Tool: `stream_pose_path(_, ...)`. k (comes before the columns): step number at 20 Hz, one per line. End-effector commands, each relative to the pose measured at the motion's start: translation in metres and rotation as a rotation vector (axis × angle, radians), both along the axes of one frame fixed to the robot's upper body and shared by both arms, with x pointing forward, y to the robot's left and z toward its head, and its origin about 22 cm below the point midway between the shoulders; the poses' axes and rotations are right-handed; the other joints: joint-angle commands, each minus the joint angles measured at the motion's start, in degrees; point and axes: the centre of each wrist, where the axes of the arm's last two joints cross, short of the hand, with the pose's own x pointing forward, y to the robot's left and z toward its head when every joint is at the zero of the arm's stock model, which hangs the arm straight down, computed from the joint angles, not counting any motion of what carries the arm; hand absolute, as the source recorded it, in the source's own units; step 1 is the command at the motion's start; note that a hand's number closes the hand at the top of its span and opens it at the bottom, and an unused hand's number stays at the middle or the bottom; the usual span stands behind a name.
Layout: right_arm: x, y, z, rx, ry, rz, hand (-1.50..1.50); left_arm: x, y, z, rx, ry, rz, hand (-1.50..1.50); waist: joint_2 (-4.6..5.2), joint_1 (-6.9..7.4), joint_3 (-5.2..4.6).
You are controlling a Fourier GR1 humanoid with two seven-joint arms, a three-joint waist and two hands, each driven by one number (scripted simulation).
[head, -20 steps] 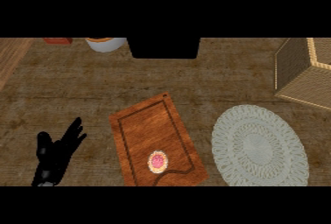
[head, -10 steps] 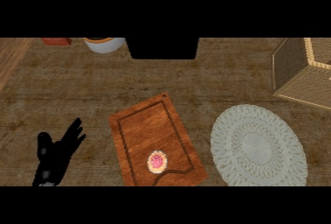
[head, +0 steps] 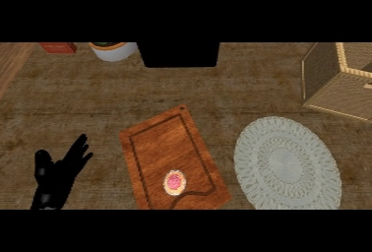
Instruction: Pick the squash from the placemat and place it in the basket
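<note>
Squash shows nowhere on the placemat [head: 288, 170]; perhaps it lies hidden inside the basket [head: 328, 83] beyond the placemat. Our left hand [head: 56, 174], well left of the placemat, rests with fingers spread, empty. With no target seen, we risk grabbing the pink item [head: 174, 182] left of the placemat instead.

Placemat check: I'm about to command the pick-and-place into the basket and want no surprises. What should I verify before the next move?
1. The squash on the placemat: not ok; none shows on it.
2. The basket in view: ok, upper right, partly cut off by the edge.
3. The way from placemat to basket: ok, nothing stands between them.
4. The left hand free: ok, open at lower left, holding nothing.
5. The right hand ready: cannot tell; it is not in view.
</note>
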Motion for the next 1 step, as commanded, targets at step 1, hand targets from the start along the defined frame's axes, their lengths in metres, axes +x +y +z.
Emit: stream_pose_path(1,-0.0401,-0.0354,0.0055,0.031,-0.014,-0.048,-1.50,0.0001,-0.0067,-0.0016,-0.010,0.100,0.015,0.00,0.36,-0.76,-0.47)
